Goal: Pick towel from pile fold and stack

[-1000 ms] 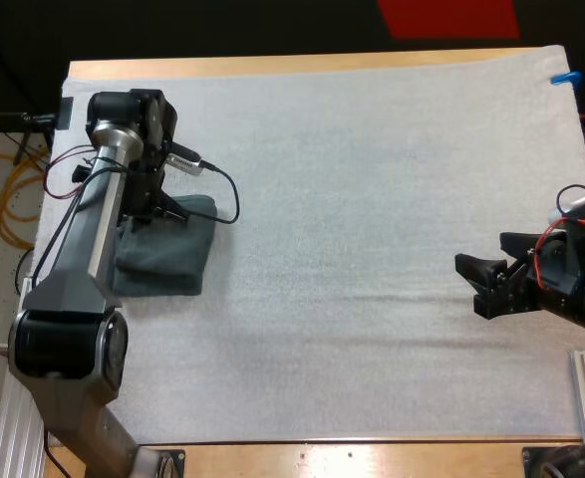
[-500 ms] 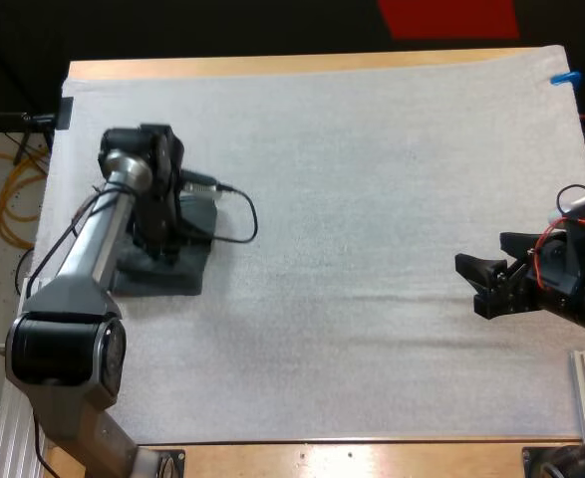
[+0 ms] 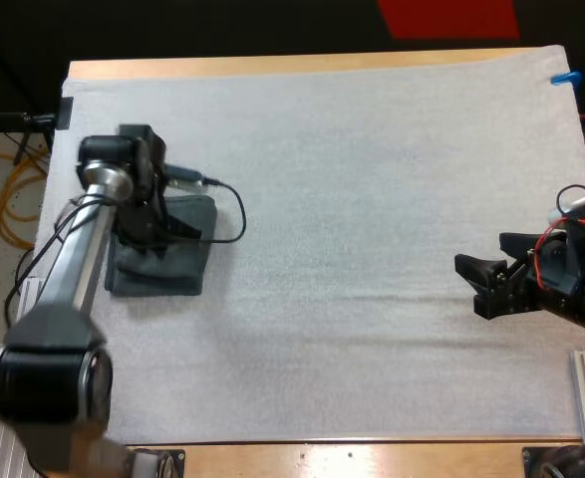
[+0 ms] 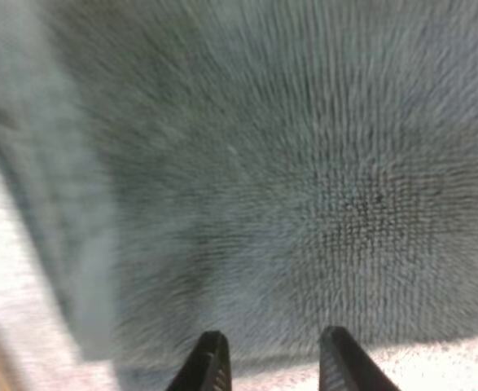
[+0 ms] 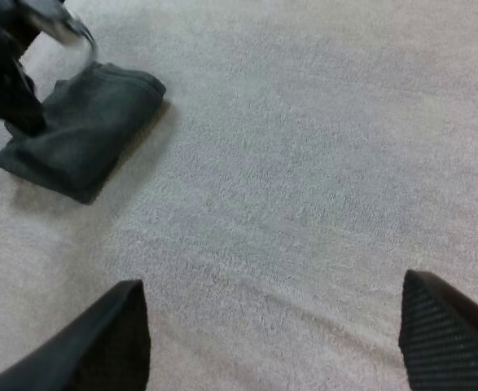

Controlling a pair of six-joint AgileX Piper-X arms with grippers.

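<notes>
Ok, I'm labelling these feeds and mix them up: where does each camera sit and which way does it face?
High view: behind the arms, facing forward and down over the mat; left arm over the towel, right end effector at the right edge.
Left wrist view: on the left arm, facing down at the towel close up; left end effector open.
Right wrist view: on the right arm, facing across the mat toward the towel; its own fingers stand apart.
Shared: all three show the towel.
</notes>
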